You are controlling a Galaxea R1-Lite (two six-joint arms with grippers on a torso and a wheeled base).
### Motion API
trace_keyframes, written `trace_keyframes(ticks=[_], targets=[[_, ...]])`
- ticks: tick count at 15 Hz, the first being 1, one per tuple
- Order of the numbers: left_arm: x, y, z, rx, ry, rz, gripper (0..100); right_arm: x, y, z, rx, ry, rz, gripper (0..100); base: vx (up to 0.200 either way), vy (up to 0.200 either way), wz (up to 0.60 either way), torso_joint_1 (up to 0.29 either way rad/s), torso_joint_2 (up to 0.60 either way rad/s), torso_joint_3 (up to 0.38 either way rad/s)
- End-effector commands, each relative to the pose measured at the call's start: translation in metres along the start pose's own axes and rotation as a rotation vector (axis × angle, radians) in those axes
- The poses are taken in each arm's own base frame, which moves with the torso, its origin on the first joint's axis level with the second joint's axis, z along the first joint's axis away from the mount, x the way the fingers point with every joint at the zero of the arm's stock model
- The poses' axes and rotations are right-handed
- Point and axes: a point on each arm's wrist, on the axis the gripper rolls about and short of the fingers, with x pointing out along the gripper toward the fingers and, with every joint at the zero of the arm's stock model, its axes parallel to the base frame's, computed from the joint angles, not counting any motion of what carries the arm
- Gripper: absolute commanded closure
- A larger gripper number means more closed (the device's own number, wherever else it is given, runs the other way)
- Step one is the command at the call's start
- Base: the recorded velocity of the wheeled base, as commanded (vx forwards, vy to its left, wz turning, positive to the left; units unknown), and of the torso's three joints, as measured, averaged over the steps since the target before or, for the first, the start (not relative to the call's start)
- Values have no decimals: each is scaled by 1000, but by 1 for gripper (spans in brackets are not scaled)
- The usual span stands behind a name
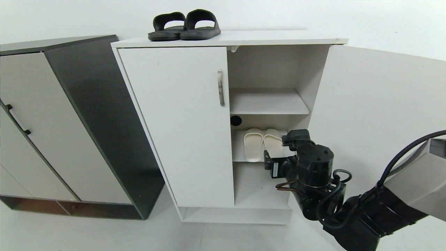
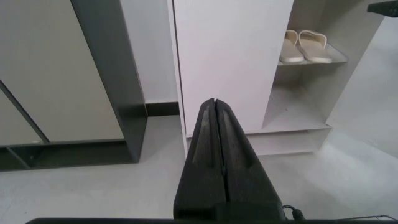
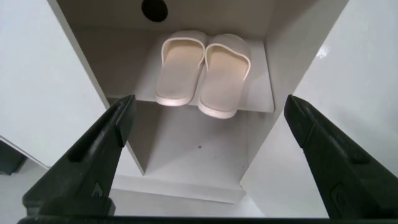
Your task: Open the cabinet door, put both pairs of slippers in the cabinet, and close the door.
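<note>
My right claw [image 3: 208,107] hangs with its two fingers spread wide and nothing between them, just in front of the open right half of the white cabinet [image 1: 244,37]. The right-hand door [image 1: 369,118] is swung out to the side. The left-hand door [image 1: 177,122] is shut, its metal handle [image 1: 220,88] upright along its inner edge.

The white slippers [image 1: 263,143] lie side by side on the middle shelf of the open compartment, toes toward the back wall and heels at the shelf's front edge. My right claw is near them but apart from them. A round dark hole [image 1: 236,120] shows in the back panel just above that pair. The shelf above [image 1: 268,103] is bare.

The black slippers [image 1: 184,25] sit together on top of the cabinet, over the closed door.

My left claw [image 2: 214,106] has its fingers pressed flat together and carries nothing; it is held low, well back from the cabinet, facing the shut door. A grey cabinet [image 1: 87,104] stands just to the left of the white one
</note>
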Motion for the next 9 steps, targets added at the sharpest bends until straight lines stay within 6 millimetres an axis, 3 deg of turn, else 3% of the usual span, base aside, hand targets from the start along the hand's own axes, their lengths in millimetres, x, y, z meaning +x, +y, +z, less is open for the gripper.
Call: trace_keyframes(ticks=[1,9], targets=[[0,0,0,0,2,0,100,0,0,-3,-7,8,-1,0,0,200,0,2,2,7],[0,0,0,0,2,0,100,-5,-3,-8,-46,10,7,0,0,200,0,3,1,5]])
